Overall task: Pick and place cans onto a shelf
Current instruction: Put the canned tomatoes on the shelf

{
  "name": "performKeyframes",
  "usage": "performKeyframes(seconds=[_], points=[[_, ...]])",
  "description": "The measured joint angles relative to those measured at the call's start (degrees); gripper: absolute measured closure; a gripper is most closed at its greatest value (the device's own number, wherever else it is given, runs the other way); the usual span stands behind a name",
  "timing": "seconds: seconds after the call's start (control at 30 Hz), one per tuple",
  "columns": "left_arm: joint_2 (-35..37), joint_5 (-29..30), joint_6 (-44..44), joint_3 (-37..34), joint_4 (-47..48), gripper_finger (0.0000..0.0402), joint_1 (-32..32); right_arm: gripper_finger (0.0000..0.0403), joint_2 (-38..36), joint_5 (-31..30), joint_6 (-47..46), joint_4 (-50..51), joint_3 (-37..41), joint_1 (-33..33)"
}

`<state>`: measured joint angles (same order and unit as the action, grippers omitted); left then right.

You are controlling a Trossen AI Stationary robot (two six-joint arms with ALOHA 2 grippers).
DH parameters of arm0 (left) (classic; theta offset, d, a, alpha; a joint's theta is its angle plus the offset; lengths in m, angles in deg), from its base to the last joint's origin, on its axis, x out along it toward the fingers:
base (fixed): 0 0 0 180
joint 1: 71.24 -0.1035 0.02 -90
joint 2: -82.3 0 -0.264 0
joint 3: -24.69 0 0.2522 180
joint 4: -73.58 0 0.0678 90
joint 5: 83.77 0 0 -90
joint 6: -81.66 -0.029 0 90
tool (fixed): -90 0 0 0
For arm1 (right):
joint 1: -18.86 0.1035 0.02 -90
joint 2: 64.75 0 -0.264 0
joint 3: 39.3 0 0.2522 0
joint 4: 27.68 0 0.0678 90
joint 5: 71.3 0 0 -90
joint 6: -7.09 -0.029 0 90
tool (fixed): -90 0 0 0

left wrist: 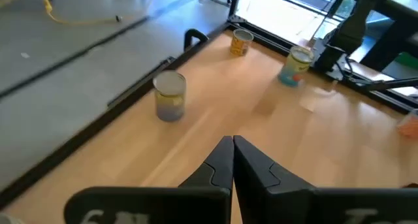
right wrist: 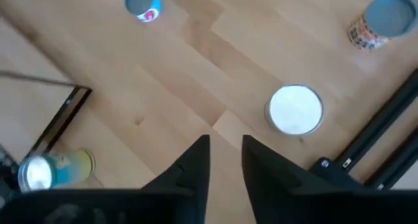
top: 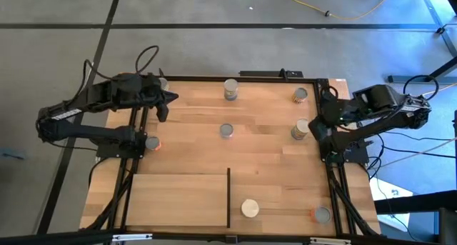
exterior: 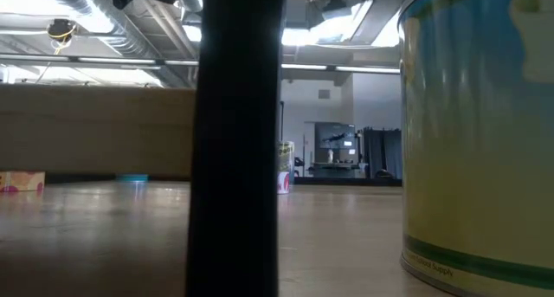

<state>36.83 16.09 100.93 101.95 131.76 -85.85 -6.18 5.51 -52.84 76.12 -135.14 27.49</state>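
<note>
Cans spread over the tabletop, none on the shelf panel; both arms at the table's left and right sides.

We count eight short round metal cans on the light-wood tabletop (top: 271, 152): silver-top w/ yellowish label at far-edge centre (top: 230, 90), another near the far right corner (top: 300, 96), grey-top one mid-table (top: 226, 131), yellow-label one by the right edge (top: 300, 129), cream-top one at the near edge (top: 250, 208), just right of the thin black upright divider (top: 228, 197), and grey-top w/ orange label at the near right corner (top: 321, 215), plus two beside the left arm. The flat light-wood shelf panel (top: 178, 201) lies at near left, bare. Right gripper (right wrist: 224, 160) hovers just beside the right-edge can, fingers narrowly apart, holding nothing. Left gripper (left wrist: 232, 160) sits above the far left corner, fingertips pressed together, empty.
</note>
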Motion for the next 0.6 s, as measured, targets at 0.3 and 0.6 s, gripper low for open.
performKeyframes(seconds=[0.3,0.6], points=[[0.04,-4.87,0.14,0.00,0.17,0.0401,0.00,0.0284,7.24,0.54,-4.16,-0.04,0.04,-6.14],[0.04,-5.06,0.14,0.00,0.13,0.0401,0.00,0.0283,15.50,4.25,1.71,-0.18,0.77,-13.72]])
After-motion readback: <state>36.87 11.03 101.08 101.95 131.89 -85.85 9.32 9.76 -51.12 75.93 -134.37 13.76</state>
